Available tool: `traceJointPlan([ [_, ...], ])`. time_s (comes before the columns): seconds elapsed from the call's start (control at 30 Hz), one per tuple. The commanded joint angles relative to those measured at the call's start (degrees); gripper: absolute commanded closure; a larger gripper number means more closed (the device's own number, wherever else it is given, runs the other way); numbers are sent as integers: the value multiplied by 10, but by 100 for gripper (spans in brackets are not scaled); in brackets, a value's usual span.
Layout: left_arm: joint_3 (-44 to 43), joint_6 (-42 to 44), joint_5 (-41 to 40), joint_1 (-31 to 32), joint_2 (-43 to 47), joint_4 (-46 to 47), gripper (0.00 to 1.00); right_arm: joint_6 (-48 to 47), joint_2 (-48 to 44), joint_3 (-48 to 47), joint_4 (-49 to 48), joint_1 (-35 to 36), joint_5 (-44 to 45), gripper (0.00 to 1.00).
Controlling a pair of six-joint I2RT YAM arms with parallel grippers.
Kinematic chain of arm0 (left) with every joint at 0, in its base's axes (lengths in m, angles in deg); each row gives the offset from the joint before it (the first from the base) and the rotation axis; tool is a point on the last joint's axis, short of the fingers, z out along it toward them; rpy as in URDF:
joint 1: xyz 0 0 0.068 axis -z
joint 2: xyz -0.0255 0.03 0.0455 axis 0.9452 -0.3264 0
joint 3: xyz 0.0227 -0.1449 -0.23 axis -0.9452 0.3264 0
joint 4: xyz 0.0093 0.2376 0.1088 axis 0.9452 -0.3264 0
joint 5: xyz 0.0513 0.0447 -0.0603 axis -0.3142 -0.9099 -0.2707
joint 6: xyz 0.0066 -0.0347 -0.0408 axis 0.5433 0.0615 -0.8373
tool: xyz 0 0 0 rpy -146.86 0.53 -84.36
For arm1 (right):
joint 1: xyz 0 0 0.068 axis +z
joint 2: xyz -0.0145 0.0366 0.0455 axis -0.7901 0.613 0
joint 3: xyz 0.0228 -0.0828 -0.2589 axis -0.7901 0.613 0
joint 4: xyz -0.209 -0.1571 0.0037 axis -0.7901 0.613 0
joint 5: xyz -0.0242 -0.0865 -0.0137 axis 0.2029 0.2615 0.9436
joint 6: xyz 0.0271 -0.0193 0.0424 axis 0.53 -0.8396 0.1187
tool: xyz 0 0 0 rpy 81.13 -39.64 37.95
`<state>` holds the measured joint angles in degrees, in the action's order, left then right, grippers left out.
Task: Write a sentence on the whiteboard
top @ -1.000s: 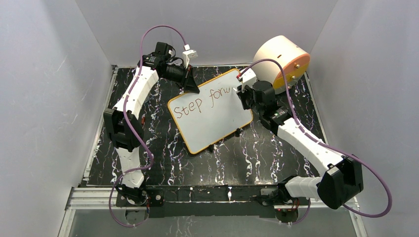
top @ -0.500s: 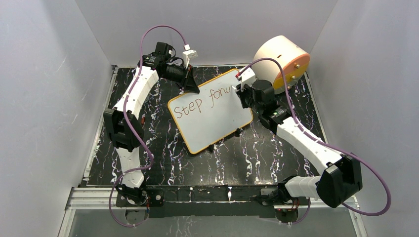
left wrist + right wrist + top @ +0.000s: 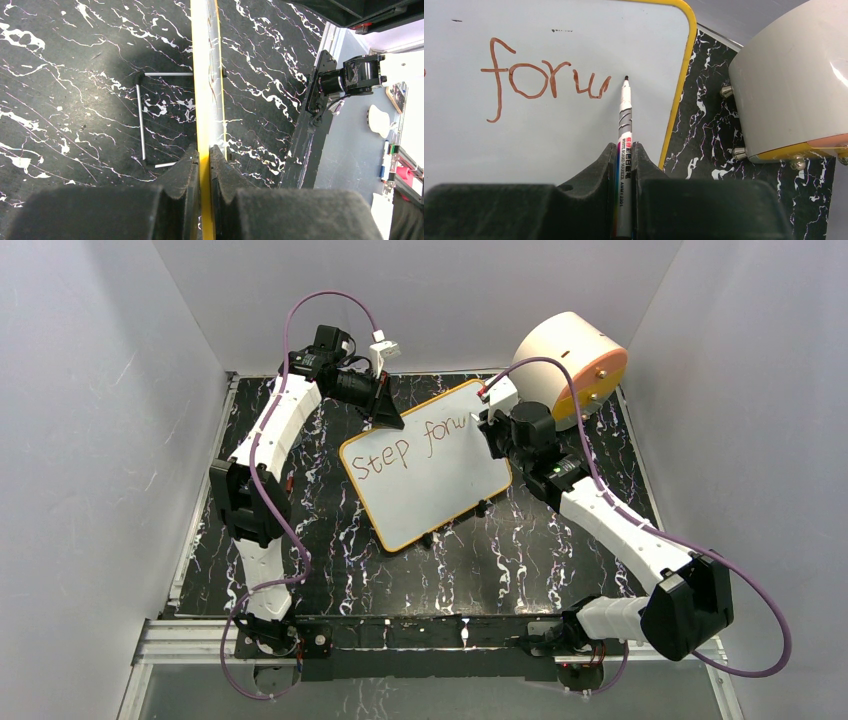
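Top view: flat white whiteboard w/ thin orange-yellow frame (image 3: 430, 485) lies tilted mid-counter, on a black counter w/ white marble veining (image 3: 520, 560). Plain white walls (image 3: 90, 440) on three sides. The sentence (image 3: 405, 448) so far reads "Step forw" in reddish-brown. Round peach-and-orange drum (image 3: 570, 365) sits at the far right, just beside the board's corner, behind the right arm. Left fingers (image 3: 386, 412) at the board's top edge, left of its middle, right fingers (image 3: 492, 435) over its right end. Left wrist view: left fingers (image 3: 186, 172) clamped together on the yellow frame, board seen edge-on. Thin metal wire stand (image 3: 141, 120) lies on the counter beside it. Metal rail & black motor block (image 3: 345, 80) at right. Right wrist view: right fingers (image 3: 596, 172) shut on a white marker pen (image 3: 625, 125), label "WHITE BOARD MARKER" readable. Dark tip just right of the "w" in "forw"; contact w/ the board can't be told. Drum w/ small metal studs (image 3: 726, 91) close by, right of the frame.
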<state>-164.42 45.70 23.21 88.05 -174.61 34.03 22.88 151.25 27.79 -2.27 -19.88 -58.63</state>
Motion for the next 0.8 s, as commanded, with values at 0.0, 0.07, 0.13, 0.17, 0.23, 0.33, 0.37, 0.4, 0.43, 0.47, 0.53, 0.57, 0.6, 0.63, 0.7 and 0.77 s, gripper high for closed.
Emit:
traceJointPlan([
  [0.0,18,50,-14,22,3,-22,100,-4,5,-27,-27,1,7,100],
  [0.07,18,52,-14,22,2,-24,100,-4,9,-28,-29,1,5,100],
  [0.13,18,54,-13,23,2,-25,100,-4,7,-26,-34,1,2,100],
  [0.17,18,55,-13,23,2,-25,100,-4,7,-25,-36,1,-1,100],
  [0.23,18,56,-13,24,1,-25,100,-5,7,-23,-39,2,-2,100],
  [0.33,17,56,-12,25,-1,-25,100,-6,5,-21,-45,1,-5,100],
  [0.37,17,56,-12,25,-1,-25,100,-7,4,-20,-47,1,-9,100],
  [0.4,17,56,-11,25,-1,-25,100,-7,3,-19,-50,1,-12,100],
  [0.43,17,56,-11,25,-2,-25,100,-7,1,-18,-53,1,-14,100],
  [0.47,17,56,-11,26,-2,-25,100,-7,0,-18,-53,1,-15,100],
  [0.53,16,56,-11,26,-3,-25,100,-7,-1,-18,-54,1,-19,100],
  [0.57,15,56,-12,26,-3,-25,100,-7,-1,-18,-52,0,-21,100],
  [0.6,15,56,-13,26,-3,-25,100,-7,0,-19,-50,1,-23,100],
  [0.63,14,56,-14,26,-4,-26,100,-7,0,-21,-46,1,-24,100],
  [0.7,14,56,-17,26,-4,-26,100,-7,1,-22,-38,1,-25,100],
  [0.77,13,56,-17,26,-4,-26,100,-7,0,-21,-31,1,-26,100],
])
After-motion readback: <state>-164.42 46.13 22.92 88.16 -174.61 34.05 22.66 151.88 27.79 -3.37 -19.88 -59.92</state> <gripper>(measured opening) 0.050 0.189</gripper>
